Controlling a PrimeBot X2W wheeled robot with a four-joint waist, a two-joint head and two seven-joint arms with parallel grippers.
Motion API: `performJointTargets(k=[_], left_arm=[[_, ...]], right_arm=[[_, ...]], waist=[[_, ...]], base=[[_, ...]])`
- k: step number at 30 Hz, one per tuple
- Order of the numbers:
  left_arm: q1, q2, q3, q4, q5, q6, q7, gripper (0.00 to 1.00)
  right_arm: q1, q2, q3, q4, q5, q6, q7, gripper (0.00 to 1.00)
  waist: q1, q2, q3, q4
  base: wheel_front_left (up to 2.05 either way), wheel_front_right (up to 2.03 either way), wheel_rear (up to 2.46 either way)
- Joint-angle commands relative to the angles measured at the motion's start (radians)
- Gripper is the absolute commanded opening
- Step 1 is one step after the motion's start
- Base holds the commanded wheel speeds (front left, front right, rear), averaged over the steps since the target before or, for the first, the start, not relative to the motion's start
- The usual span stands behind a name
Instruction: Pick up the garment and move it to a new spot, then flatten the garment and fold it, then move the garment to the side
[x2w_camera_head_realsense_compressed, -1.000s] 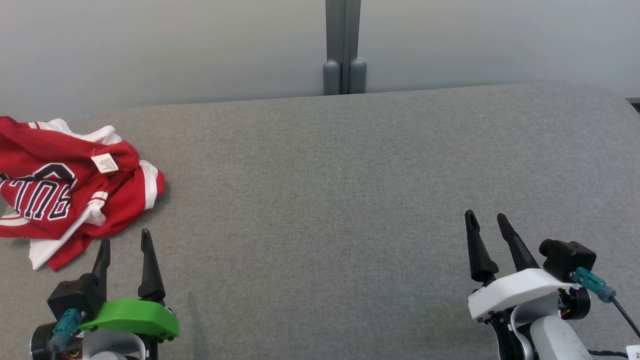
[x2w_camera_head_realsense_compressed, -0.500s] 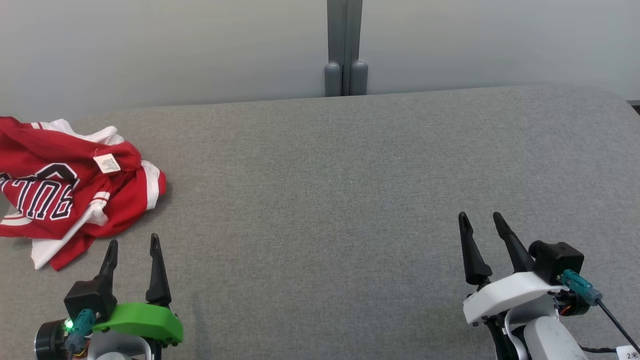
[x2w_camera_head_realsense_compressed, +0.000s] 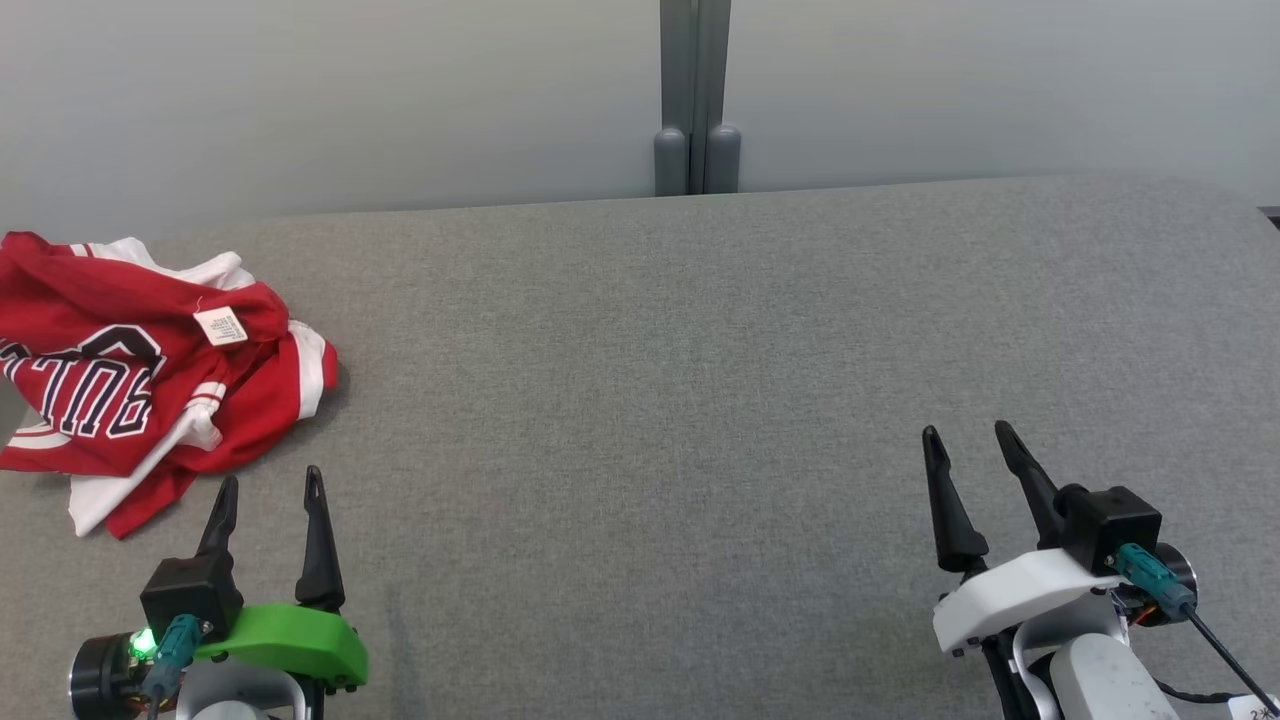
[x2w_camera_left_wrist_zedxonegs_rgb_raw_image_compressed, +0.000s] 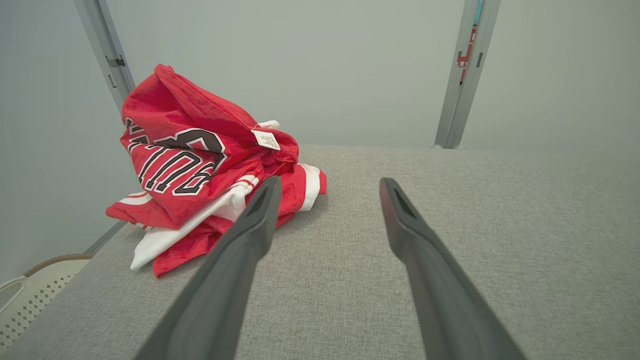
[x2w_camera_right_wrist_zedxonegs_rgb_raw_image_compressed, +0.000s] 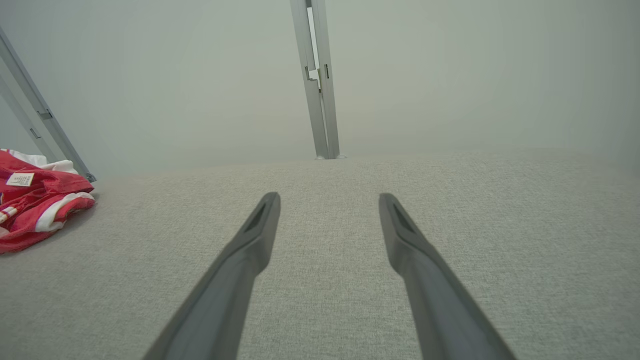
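A crumpled red and white jersey (x2w_camera_head_realsense_compressed: 150, 375) with black lettering and a small white label lies heaped at the far left of the grey padded table (x2w_camera_head_realsense_compressed: 700, 350). It rises as a red mound (x2w_camera_left_wrist_zedxonegs_rgb_raw_image_compressed: 200, 170) in the left wrist view and as a red edge (x2w_camera_right_wrist_zedxonegs_rgb_raw_image_compressed: 40, 210) in the right wrist view. My left gripper (x2w_camera_head_realsense_compressed: 272, 482) hovers open just below the heap, apart from the cloth, nothing between its fingers. At the lower right my right gripper (x2w_camera_head_realsense_compressed: 968, 432) is open and empty, far from the jersey.
A grey wall with a vertical metal post (x2w_camera_head_realsense_compressed: 695, 100) stands behind the table. A pale perforated basket (x2w_camera_left_wrist_zedxonegs_rgb_raw_image_compressed: 30, 295) sits below the table's left edge. The table's far right corner is rounded.
The head camera has shifted slightly. My left gripper has stayed nearly in place, just below the jersey. The right gripper and jersey have barely moved.
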Motion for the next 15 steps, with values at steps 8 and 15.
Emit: performJointTargets(k=[8,15], left_arm=[[-0.005,0.005,0.004,-0.008,0.012,0.004,0.01,1.0],[0.003,0.011,0.0,-0.011,0.004,0.01,0.014,1.0]], right_arm=[[-0.013,-0.004,-0.008,0.025,-0.032,0.0,-0.013,1.0],[-0.016,-0.004,-0.008,0.031,-0.024,0.0,-0.013,1.0]], waist=[[0.0,0.0,-0.001,0.005],[0.0,0.0,-0.001,0.005]], base=[[0.0,0.0,0.0],[0.0,0.0,0.0]])
